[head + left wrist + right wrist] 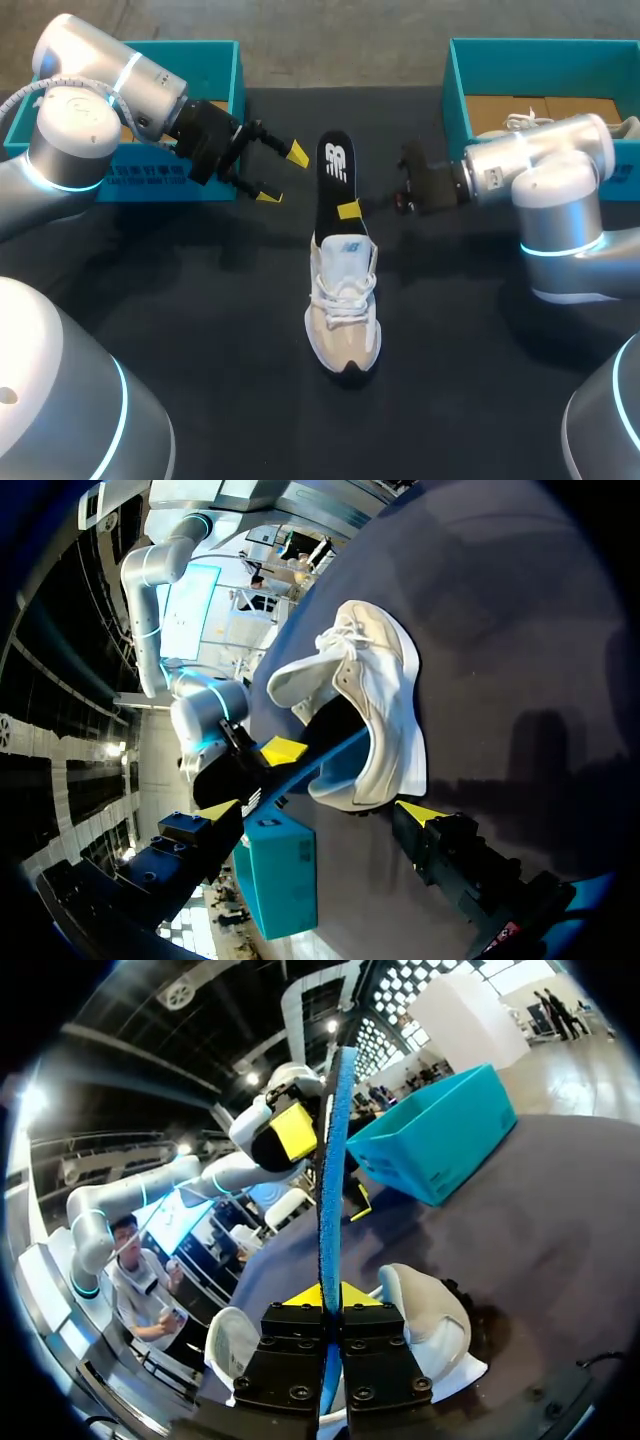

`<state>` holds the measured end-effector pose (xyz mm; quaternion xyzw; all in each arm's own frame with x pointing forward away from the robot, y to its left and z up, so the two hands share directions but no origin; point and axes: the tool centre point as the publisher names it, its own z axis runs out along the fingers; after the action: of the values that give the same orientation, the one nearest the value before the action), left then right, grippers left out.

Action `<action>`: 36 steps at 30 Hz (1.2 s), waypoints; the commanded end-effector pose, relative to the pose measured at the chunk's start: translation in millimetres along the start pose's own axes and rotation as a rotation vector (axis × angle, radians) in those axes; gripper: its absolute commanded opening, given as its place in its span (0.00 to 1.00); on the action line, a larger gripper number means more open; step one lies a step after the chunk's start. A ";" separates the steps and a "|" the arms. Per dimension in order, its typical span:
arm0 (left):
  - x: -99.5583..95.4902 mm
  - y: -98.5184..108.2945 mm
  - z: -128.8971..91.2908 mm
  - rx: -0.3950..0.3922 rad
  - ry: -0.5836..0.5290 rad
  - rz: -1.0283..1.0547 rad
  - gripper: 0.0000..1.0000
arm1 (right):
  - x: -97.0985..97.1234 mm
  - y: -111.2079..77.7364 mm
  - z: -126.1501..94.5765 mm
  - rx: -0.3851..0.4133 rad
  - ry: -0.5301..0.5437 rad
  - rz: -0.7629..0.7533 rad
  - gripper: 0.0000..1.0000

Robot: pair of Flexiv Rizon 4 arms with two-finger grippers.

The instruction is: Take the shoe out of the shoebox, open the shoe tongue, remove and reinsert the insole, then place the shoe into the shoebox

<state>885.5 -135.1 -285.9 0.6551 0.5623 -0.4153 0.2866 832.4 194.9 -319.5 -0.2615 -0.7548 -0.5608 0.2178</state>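
The insole's lower end sits hidden inside the shoe; my left arm covers much of the left shoebox.

We count one white shoe on the counter and one black insole. There are two teal boxes, the left shoebox and the right shoebox. The latter holds one more white laced thing. We have two arms with one tool each: left tool, right tool.
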 end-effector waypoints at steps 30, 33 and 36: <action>0.1 0.3 0.6 -0.001 0.000 0.001 1.00 | 9.1 -18.0 10.7 0.054 -0.017 0.017 0.27; 0.1 0.3 0.6 -0.001 0.000 0.001 1.00 | 7.8 -9.0 8.0 0.055 -0.019 0.001 0.25; 0.1 0.3 0.6 -0.001 0.000 0.001 1.00 | 4.0 -3.3 6.6 0.056 -0.021 -0.007 0.22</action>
<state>885.5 -135.1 -285.9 0.6551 0.5623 -0.4153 0.2866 823.3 201.5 -324.4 -0.2594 -0.7704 -0.5420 0.2129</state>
